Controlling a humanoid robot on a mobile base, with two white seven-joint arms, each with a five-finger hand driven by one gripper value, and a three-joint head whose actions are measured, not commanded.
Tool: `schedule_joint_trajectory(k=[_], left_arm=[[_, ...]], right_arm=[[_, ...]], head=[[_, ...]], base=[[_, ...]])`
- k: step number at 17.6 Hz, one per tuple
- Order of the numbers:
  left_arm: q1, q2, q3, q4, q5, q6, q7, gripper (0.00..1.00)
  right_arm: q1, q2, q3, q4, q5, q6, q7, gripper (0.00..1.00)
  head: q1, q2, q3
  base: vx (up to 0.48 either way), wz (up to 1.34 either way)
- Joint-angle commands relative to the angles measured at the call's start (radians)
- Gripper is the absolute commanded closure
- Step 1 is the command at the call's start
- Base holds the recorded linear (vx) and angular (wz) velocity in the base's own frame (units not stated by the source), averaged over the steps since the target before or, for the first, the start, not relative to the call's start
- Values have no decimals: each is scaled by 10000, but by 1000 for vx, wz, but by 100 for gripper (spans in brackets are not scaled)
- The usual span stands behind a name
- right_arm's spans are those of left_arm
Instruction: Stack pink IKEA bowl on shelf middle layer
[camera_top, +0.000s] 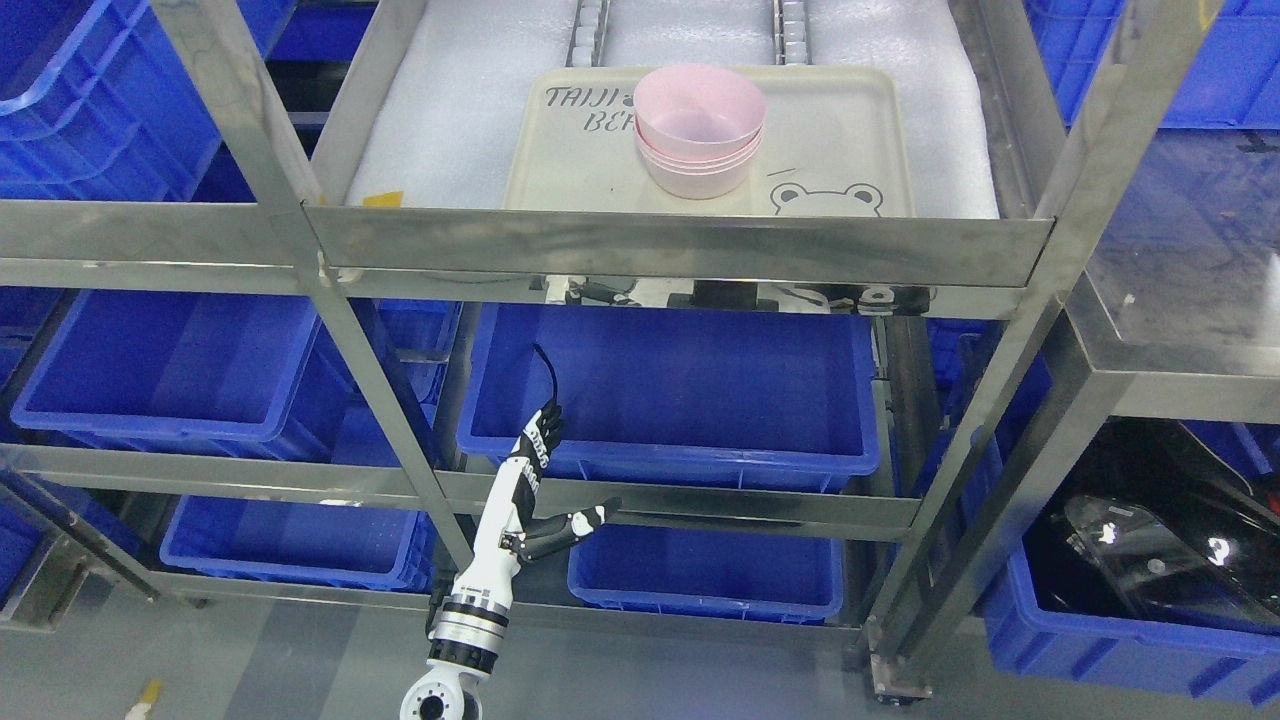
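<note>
Lettering on the tray

"TAIJI" and, below it, "BE…" are printed on the beige tray (850, 130); the rest is hidden by the pink bowls (698, 130).

The shelf frame (680, 250) is brushed stainless metal, shiny enough to throw blurred reflections along its front rail, and its layer is lined with a white foam sheet (470, 110) of fine, pebbled, matt texture. On that sheet a beige plastic tray (850, 130) looks smooth and dull with printed dark lettering and a bear face, carrying stacked pink bowls (698, 128) of smooth plastic with a soft satin sheen. Below, the blue crates (670, 400) are moulded plastic, slightly glossy, and the left hand (535, 480) shows glossy white shells with black joints above a ringed metal wrist.
</note>
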Motion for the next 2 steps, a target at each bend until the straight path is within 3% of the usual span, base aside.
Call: schedule_joint_trajectory(k=[1,2], left_arm=[[-76,146,179,-1422,93,482,-10,0],[-91,146,133,-1514,93,467,-26,0]], right_arm=[[230,-175,0,-175,0,8,0,0],[230,-175,0,-175,0,8,0,0]], head=[[0,0,0],[0,0,0]], base=[[-100,218],[-100,218]])
